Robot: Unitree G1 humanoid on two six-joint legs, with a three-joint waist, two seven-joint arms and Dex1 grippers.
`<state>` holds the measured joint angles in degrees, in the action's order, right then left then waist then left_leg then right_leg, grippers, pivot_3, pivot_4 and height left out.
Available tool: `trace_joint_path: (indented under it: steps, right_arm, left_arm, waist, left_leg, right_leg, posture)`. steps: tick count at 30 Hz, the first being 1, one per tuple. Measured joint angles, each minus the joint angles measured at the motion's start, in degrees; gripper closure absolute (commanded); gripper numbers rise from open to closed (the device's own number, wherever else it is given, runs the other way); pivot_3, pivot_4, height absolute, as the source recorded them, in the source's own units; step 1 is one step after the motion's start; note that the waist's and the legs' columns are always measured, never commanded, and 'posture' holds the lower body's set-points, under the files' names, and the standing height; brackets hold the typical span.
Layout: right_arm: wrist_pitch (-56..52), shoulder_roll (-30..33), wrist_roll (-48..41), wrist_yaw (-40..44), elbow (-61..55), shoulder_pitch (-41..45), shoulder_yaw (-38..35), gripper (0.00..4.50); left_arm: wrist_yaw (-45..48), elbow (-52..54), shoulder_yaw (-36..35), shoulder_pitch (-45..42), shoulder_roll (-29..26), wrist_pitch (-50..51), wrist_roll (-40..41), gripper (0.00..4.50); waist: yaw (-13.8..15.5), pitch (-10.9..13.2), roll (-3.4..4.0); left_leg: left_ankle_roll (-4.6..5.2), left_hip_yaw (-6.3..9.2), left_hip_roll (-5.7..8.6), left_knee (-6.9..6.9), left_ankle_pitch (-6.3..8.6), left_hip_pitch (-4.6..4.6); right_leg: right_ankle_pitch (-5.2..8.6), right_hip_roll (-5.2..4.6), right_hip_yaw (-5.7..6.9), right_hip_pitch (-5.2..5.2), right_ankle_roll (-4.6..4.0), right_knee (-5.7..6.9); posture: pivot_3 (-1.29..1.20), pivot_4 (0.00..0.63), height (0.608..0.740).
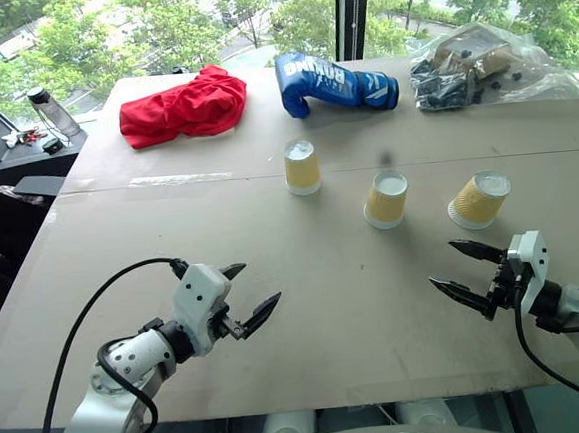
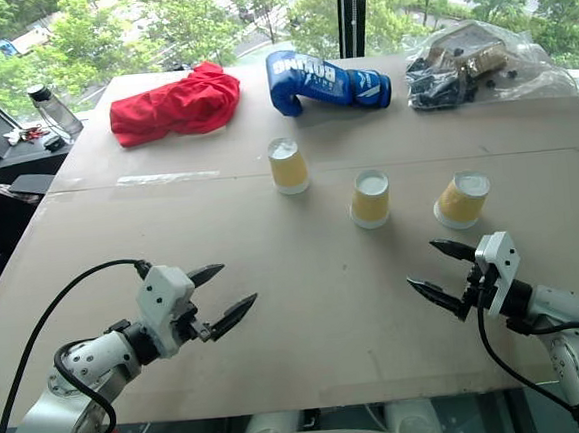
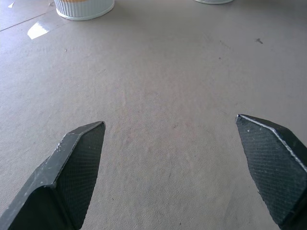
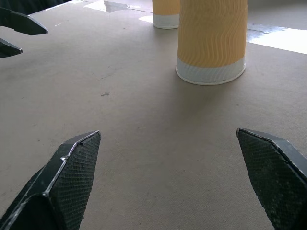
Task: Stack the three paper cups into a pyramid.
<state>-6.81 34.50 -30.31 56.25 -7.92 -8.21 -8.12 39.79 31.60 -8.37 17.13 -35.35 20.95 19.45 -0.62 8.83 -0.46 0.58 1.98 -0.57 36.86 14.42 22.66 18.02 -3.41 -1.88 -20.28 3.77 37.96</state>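
Left gripper (image 1: pixel 249 292) is held spread wide and empty, low over the near part of the surface (image 1: pixel 306 295), angled in toward the middle; nothing is pinched. Right gripper (image 1: pixel 461 271) is likewise spread wide and empty, low over the near right of the surface, aimed inward toward the cups. Both are judged parked in a ready pose, well short of any cup, so no grasp is started.

The three paper cups are spaced in a loose row further out, all upside down, white base up. Left cup (image 1: pixel 302 167) is set farthest back, middle cup (image 1: pixel 387 200) is near centre-right, right cup (image 1: pixel 479 200) is seen standing flat on its rim. They stand apart from each other; no pyramid is built yet. Middle cup is judged the nearest target for the right gripper, since it sits ahead of its fingertips in the right wrist view.

Beyond the cups, along the far edge: red cloth (image 1: pixel 185 106), blue boxing glove (image 1: pixel 334 83), clear plastic bag (image 1: pixel 483 66) of dark items. A bottle (image 1: pixel 53 112) is placed off the surface at far left.

Bag contents are not made out. In the left wrist view two cups are cut off to their rims only.
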Motion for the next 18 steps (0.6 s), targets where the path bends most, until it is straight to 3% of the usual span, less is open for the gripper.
trace_joint_path:
  steps: [7, 18]
  right_arm:
    - [3.6, -1.6, 2.6, 1.1, 6.1, 3.6, 0.6, 0.03]
    - [4.7, -3.3, 3.1, 0.3, 6.3, 3.7, 0.5, 0.03]
  left_arm:
    - [-0.1, 1.9, -0.2, 3.0, 0.4, 0.8, 1.2, 0.0]
    - [0.1, 1.8, -0.2, 1.0, 0.4, 1.1, 2.6, 0.0]
  waist:
    - [0.0, 0.0, -0.04]
    - [0.0, 0.0, -0.04]
  left_leg:
    - [0.0, 0.01, -0.02, 0.0, 0.0, -0.03]
    - [0.0, 0.0, -0.01, 0.0, 0.0, -0.02]
  right_leg:
    - [0.0, 0.02, 0.02, 0.0, 0.0, 0.02]
    - [0.0, 0.01, 0.07, 0.01, -0.01, 0.02]
  posture:
    - [0.0, 0.15, 0.74]
    - [0.0, 0.15, 0.74]
